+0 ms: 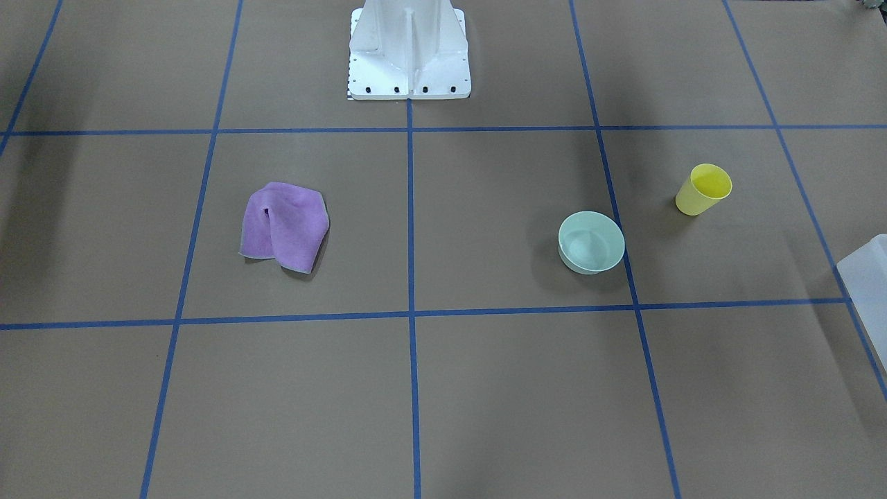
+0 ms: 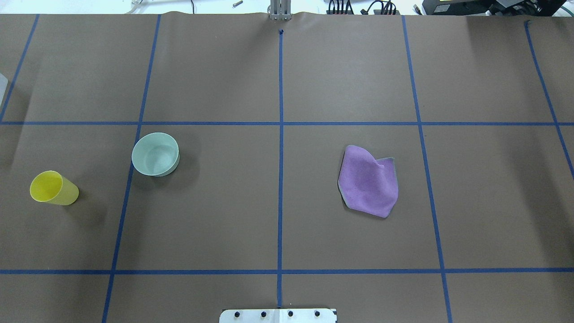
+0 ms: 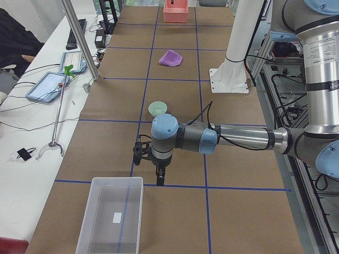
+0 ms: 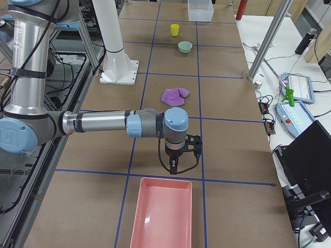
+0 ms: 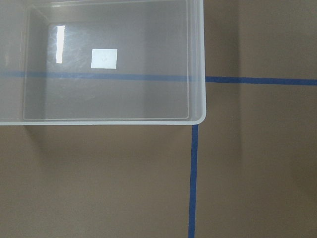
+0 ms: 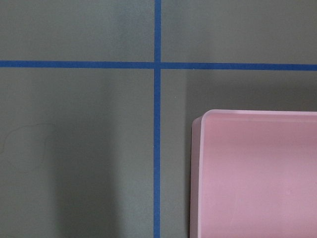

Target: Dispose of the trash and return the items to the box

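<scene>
Yellow cup (image 2: 54,188) stands mouth-up, purple cloth (image 2: 369,181) has its long axis running away from the robot base; L gripper (image 3: 160,181) & R gripper (image 4: 173,169) point down, jaws apart or together, can't tell.

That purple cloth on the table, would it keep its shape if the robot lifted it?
Probably not: the purple cloth lies in soft folds, so it would likely droop limply. It looks thin, so probably light. Pushed, it would likely bunch up.
</scene>
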Available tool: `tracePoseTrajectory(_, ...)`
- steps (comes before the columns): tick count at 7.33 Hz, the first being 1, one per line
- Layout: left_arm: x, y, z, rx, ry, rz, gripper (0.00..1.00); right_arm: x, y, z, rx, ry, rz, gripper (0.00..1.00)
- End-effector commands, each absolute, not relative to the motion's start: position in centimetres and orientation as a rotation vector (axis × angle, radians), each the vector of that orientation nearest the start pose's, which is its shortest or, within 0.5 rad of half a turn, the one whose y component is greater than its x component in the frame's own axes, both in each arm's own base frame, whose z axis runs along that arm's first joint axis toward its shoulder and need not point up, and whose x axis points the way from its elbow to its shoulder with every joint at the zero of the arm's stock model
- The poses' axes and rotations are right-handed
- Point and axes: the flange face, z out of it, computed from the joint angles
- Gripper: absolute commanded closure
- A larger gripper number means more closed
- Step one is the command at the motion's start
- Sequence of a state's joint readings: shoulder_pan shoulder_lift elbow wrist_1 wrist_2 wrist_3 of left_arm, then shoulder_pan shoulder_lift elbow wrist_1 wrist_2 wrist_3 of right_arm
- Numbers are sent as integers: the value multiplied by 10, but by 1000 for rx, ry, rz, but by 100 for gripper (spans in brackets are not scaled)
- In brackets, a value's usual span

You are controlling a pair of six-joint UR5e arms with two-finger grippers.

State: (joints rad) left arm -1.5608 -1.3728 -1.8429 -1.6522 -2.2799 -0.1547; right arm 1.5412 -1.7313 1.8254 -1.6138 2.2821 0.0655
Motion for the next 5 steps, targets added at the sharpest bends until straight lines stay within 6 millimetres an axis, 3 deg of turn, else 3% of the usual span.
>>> tracePoseTrajectory(1,-65,-419,599,109,718,-77,1,55,-428,614,17,-713,15,0)
tracePoseTrajectory(5,-64,-421,590,132,726,-72,1,56,-427,613,19,-715,16,0)
